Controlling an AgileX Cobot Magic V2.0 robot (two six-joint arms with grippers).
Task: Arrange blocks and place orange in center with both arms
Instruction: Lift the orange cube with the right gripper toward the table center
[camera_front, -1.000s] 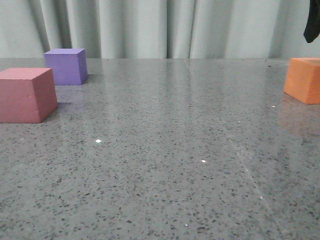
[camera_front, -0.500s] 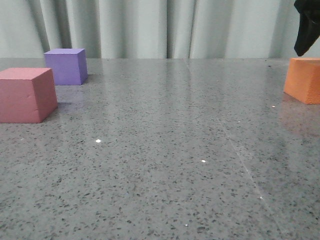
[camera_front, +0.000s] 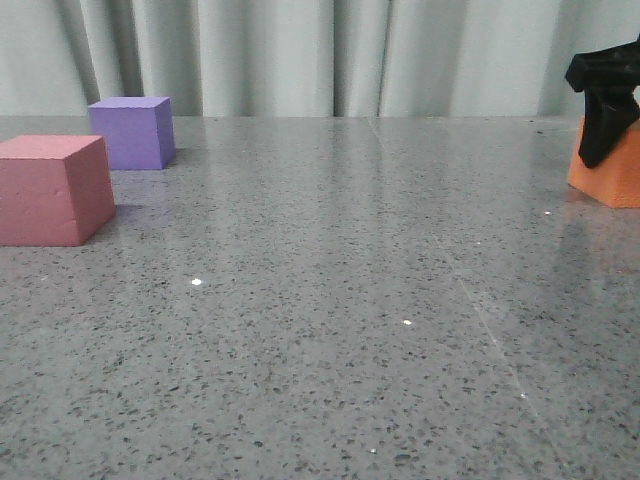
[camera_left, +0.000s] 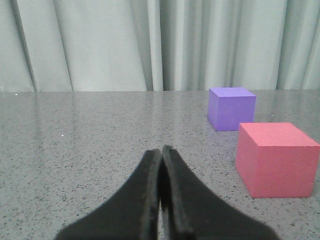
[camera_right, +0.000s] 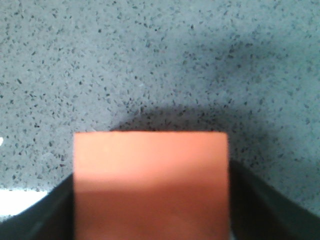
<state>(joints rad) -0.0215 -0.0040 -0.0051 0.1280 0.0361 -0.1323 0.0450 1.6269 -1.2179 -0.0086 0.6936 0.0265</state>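
A grey speckled stone-look table (camera_front: 330, 300) fills the front view, its polished surface flecked with dark grains and a few bright white specks, and it mirrors the pale pleated curtain (camera_front: 300, 55) that hangs across the top of the frame. At the left edge sits the pink-red cube (camera_front: 52, 190), matte and slightly grainy, with a faint horizontal seam across its front face. Just behind it, toward the upper left, stands the purple cube (camera_front: 132, 132), the same blocky shape with crisp edges; the two are near each other but apart.

At the right edge of the frame is the orange cube (camera_front: 612, 172), cut off by the border, resting on the table well apart from the other two. The right gripper (camera_front: 603, 110), black and angular, is down over its near top corner. In the right wrist view the orange cube (camera_right: 151, 182) fills the lower middle of the frame, its top face bright and its front face shaded; a dark finger (camera_right: 260, 200) flanks it on each side, so the jaws are spread around the cube. Whether the pads press on the foam cannot be told.

In the left wrist view the left gripper (camera_left: 161, 165) shows its two black tapered fingers pressed together with nothing between them, low over bare table, with the pink-red cube (camera_left: 276, 159) and purple cube (camera_left: 231, 108) at the right of the frame.
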